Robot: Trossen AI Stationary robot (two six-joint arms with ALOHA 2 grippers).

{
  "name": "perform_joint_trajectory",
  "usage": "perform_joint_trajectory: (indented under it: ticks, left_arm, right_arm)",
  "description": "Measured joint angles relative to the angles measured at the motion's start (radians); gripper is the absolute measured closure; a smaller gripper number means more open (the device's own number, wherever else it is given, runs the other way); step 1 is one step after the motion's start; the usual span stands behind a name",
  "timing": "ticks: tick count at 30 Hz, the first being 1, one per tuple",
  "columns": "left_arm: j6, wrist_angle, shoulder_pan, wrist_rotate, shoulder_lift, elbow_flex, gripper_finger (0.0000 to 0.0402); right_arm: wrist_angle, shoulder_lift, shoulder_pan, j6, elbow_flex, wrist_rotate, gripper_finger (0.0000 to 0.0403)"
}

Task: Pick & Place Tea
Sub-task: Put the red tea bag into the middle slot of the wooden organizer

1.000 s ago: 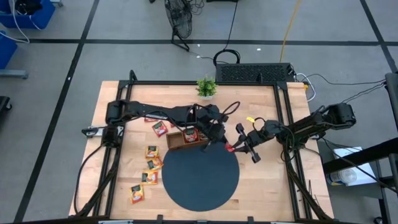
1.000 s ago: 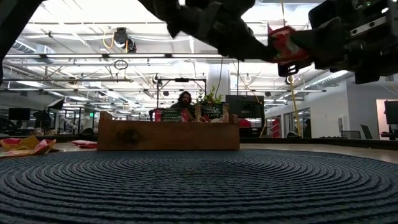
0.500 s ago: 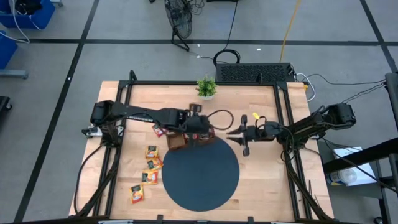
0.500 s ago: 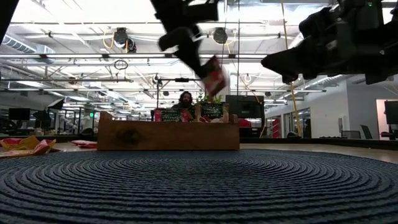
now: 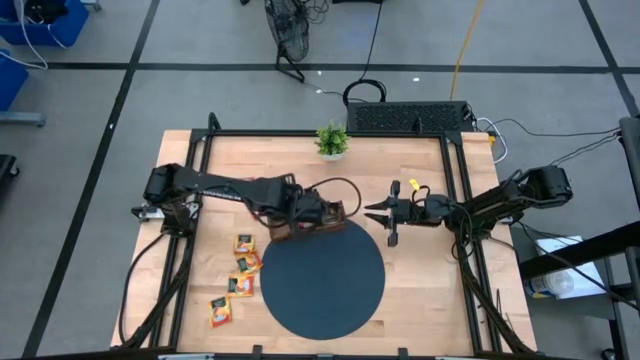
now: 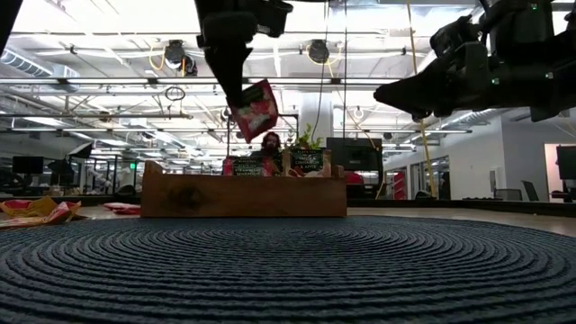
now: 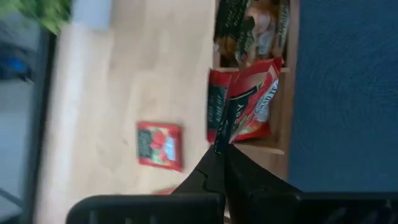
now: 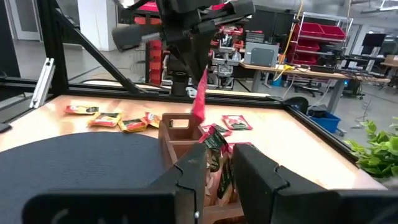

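Observation:
My left gripper (image 6: 236, 83) hangs over the brown wooden tray (image 6: 243, 198), shut on a red tea sachet (image 6: 256, 110). In the high view that gripper (image 5: 322, 214) covers part of the tray (image 5: 285, 228), which stands at the dark round mat's (image 5: 322, 283) far rim. Several tea sachets (image 7: 255, 25) stand in the tray's compartments. My right gripper (image 5: 372, 212) is held level to the right of the tray, open, with nothing between its fingers (image 8: 255, 174). More yellow-orange sachets (image 5: 243, 265) lie flat on the table left of the mat. My left gripper pinches the red sachet between its two fingers at one edge (image 7: 219, 144), near the upper corner (image 6: 241, 94). The fingers come from above, pointing steeply down. The sachet hangs tilted below them, clear of the tray and the sachets in it.
A small green potted plant (image 5: 331, 140) stands at the table's far edge. Red sachets lie on the wood beside the tray. The black frame (image 5: 465, 230) runs along the table's sides. Bare wood lies to the right of the mat.
The red sachet has passed from my right gripper to my left. My left gripper has carried it toward the table's left, from beside my right gripper to above the tray, and has tipped to point down. My right gripper has let go and turned its wrist.

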Motion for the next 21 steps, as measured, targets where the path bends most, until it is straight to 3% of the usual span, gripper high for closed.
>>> perform_joint_trajectory:
  ticks: [8, 21]
  left_arm:
    - [-0.150, -0.077, 0.039, 0.101, 0.081, -0.006, 0.0401]
    - [-0.126, -0.065, 0.048, 0.169, 0.157, -0.004, 0.0401]
  right_arm:
    - [0.013, 0.000, 0.000, -0.017, 0.000, 0.000, 0.0332]
    - [0.016, 0.000, 0.000, -0.017, 0.000, 0.000, 0.0332]
